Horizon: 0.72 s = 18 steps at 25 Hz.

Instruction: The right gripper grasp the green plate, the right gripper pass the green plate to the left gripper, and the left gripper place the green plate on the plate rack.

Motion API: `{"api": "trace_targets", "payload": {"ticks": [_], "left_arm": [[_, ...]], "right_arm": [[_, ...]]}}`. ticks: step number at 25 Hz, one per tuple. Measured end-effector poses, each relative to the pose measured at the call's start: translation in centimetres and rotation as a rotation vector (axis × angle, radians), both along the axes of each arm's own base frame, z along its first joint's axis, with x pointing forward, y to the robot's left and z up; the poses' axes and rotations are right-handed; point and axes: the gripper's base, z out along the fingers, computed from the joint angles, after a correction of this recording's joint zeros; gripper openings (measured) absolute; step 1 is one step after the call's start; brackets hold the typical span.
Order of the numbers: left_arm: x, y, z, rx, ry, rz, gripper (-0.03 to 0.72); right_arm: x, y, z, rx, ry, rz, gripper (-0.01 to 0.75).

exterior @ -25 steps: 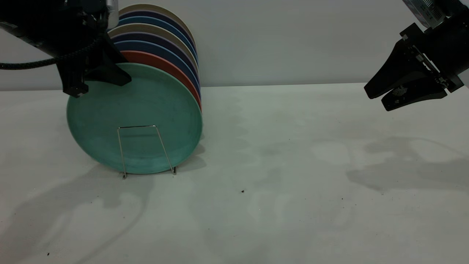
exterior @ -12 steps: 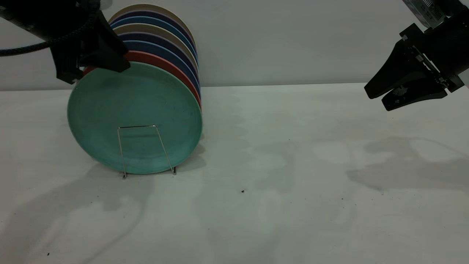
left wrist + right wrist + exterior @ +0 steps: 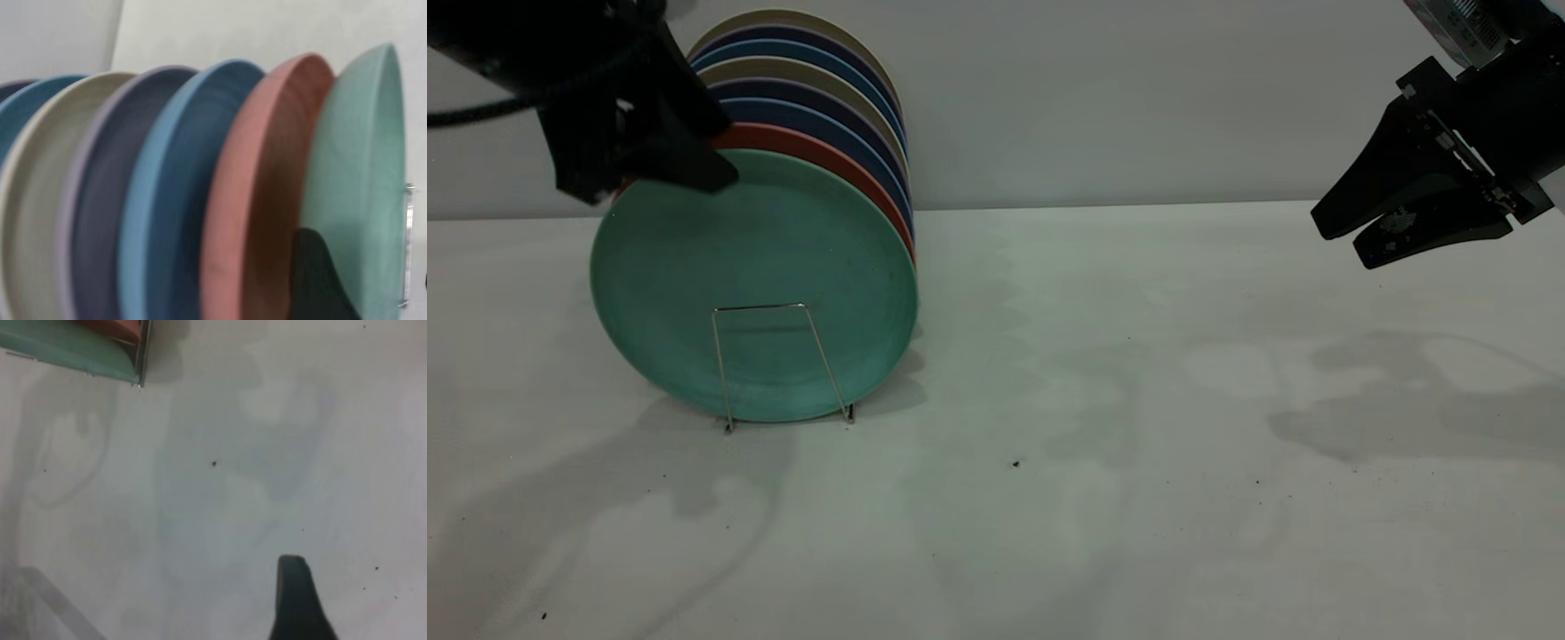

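Observation:
The green plate (image 3: 783, 258) stands upright on edge in the plate rack (image 3: 760, 308), at the front of a row of plates. My left gripper (image 3: 649, 182) is open at the plate's upper left rim, one finger behind the plate and one in front. In the left wrist view one black finger (image 3: 313, 280) sits between the green plate (image 3: 360, 173) and the salmon-pink plate (image 3: 260, 187); a rack wire (image 3: 408, 247) shows beside them. My right gripper (image 3: 1338, 244) is open and empty, high at the far right; one of its fingers (image 3: 297, 607) shows over bare table.
Behind the green plate stand the salmon-pink plate (image 3: 827, 156) and several dark blue, purple and beige plates (image 3: 818, 89). A grey wall runs along the back. The white table (image 3: 1138, 400) stretches right of the rack. The right wrist view shows the rack's corner (image 3: 142, 353).
My left gripper has risen and drifted a little left, still at the plate's upper left rim. The green plate stays in the rack. The right arm has not moved.

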Motion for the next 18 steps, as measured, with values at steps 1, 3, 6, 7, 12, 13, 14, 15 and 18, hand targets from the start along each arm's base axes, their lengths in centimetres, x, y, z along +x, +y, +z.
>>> {"api": "trace_targets", "payload": {"ticks": [1, 3, 6, 7, 12, 13, 14, 15, 18], "left_arm": [[-0.1, 0.1, 0.5, -0.001, -0.018, 0.009, 0.434], [-0.4, 0.1, 2.1, -0.014, -0.055, 0.028, 0.435], [-1.2, 0.2, 4.7, -0.105, -0.058, 0.135, 0.437], [-1.5, 0.2, 5.5, -0.15, -0.047, 0.186, 0.438], [-3.1, 1.0, 7.7, -0.353, 0.125, 0.516, 0.437], [-3.5, 1.5, 7.9, -0.372, 0.171, 0.592, 0.437], [-3.9, 2.0, 8.2, -0.384, 0.208, 0.657, 0.437], [-4.4, 2.6, 8.4, -0.387, 0.254, 0.739, 0.437], [-6.4, 4.6, 9.2, -0.365, 0.343, 0.981, 0.439]], "right_arm": [[0.0, 0.0, 0.0, 0.0, 0.002, -0.002, 0.494], [0.0, 0.0, 0.0, 0.001, 0.003, -0.002, 0.494], [-0.1, 0.0, 0.0, 0.005, 0.006, 0.002, 0.494], [-0.1, 0.1, 0.0, 0.008, 0.009, 0.005, 0.494], [0.5, 0.0, 1.8, 0.003, 0.038, 0.072, 0.474], [0.7, 0.0, 2.6, 0.003, 0.048, 0.086, 0.46], [1.0, 0.0, 3.2, 0.0, 0.063, 0.086, 0.448], [1.4, 0.0, 4.0, -0.011, 0.065, 0.078, 0.431], [2.0, 0.8, 5.7, -0.051, 0.058, 0.07, 0.394]]}}
